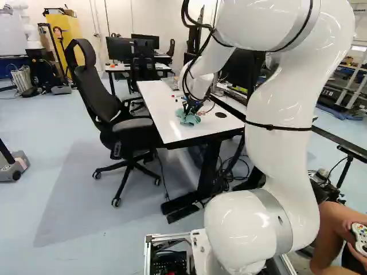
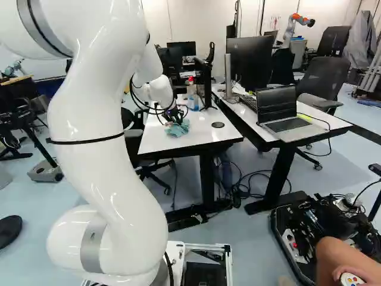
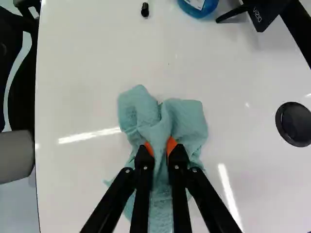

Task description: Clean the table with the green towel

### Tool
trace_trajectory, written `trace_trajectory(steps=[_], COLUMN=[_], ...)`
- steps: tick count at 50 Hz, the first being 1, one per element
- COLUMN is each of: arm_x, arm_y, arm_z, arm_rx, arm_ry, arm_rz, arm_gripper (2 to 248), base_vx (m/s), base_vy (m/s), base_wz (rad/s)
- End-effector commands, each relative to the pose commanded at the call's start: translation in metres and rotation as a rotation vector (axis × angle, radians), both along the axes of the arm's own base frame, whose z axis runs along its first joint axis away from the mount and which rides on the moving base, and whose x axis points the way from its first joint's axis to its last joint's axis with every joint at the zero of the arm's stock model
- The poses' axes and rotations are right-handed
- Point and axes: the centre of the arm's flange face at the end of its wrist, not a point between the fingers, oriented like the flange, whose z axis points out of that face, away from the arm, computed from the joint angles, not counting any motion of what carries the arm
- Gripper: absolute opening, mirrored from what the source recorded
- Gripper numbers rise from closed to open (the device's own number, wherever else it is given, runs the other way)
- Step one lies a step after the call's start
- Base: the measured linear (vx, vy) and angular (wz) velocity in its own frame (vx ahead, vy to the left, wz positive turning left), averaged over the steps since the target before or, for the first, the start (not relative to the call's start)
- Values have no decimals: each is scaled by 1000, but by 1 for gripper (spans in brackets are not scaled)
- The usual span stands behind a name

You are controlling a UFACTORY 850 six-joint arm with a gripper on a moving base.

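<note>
The green towel [image 3: 189, 119] lies bunched on the white worktop [image 3: 77, 73], near the edge closest to the base. The end effector [image 2: 173, 117] is clenched on its raised fold. Bare surface separates the towel from the round black grommet [image 3: 294, 124] beside it and the blue bottle [image 3: 200, 7] ahead. The office chair [image 1: 86, 77] adjoins the worktop's left edge in the left base view.

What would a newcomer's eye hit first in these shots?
The big white arm, rising from the foot of both base views and filling much of them. Then the green towel, the one splash of teal on the glossy white table, pinched between the orange pads of the hand. After that, likely the black office chair beside the table in the left base view.
</note>
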Motion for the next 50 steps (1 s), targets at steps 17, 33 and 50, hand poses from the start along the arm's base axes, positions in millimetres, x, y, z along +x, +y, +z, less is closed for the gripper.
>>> trace_trajectory(steps=[17,33,50], arm_x=[31,55,72], arm_y=[6,26,53], arm_z=[-2,-4,-5], arm_rx=[1,2,4], arm_ry=[-20,-38,-53], arm_rz=[8,37,78], arm_gripper=[46,46,46], base_vx=[0,0,0], base_vy=[0,0,0], base_wz=[0,0,0])
